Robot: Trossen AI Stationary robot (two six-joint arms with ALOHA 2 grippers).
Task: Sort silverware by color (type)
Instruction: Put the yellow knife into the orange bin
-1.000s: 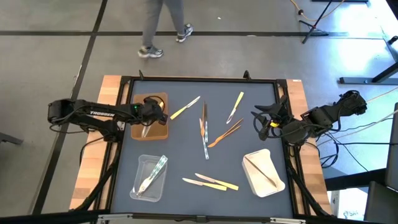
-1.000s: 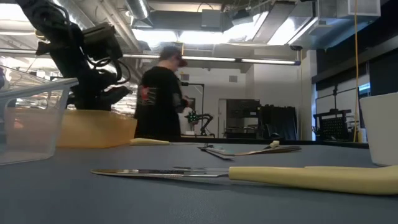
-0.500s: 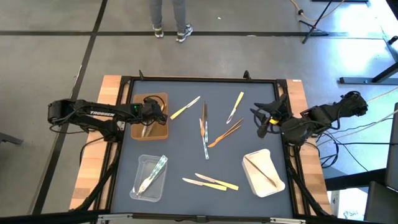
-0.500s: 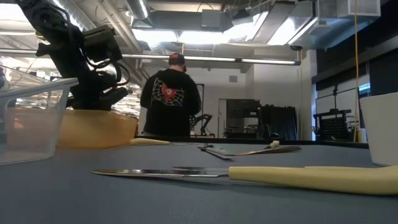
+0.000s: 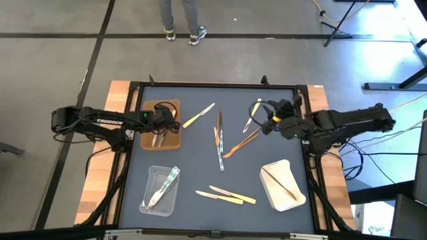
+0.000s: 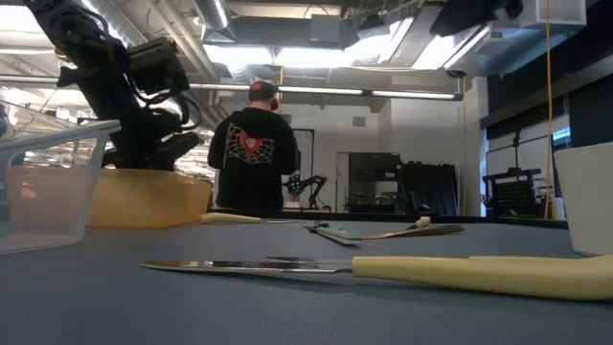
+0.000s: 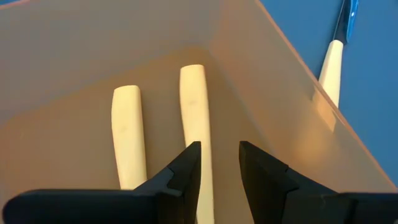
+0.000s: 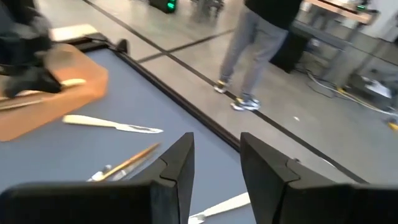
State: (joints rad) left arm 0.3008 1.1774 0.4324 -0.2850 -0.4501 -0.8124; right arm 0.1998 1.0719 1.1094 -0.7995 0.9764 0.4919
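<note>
Slim utensils lie flat on the blue-grey mat: a pale yellow knife (image 5: pixel 199 115), a yellow-handled piece (image 5: pixel 252 113), clear ones (image 5: pixel 219 141), tan wooden ones (image 5: pixel 241 143) and more yellow ones (image 5: pixel 225 195) near the front. My left gripper (image 5: pixel 160 125) (image 7: pixel 219 168) hangs open over the brown tray (image 5: pixel 172 139). Two pale yellow handles (image 7: pixel 194 106) lie in that tray just below the fingers. My right gripper (image 5: pixel 263 120) (image 8: pixel 217 171) is open and hovers above the mat beside the yellow-handled piece and the wooden ones, touching nothing.
A clear tray (image 5: pixel 162 189) holds clear utensils. A white tray (image 5: pixel 281 183) holds a wooden one. In the low view a yellow-handled knife (image 6: pixel 383 270) lies close in front. A person (image 6: pixel 254 149) stands beyond the table's far edge.
My right gripper has moved from the table's right edge toward the left and slightly toward the far edge, ending over the mat by the yellow-handled piece. The person behind the table has turned and stepped aside.
</note>
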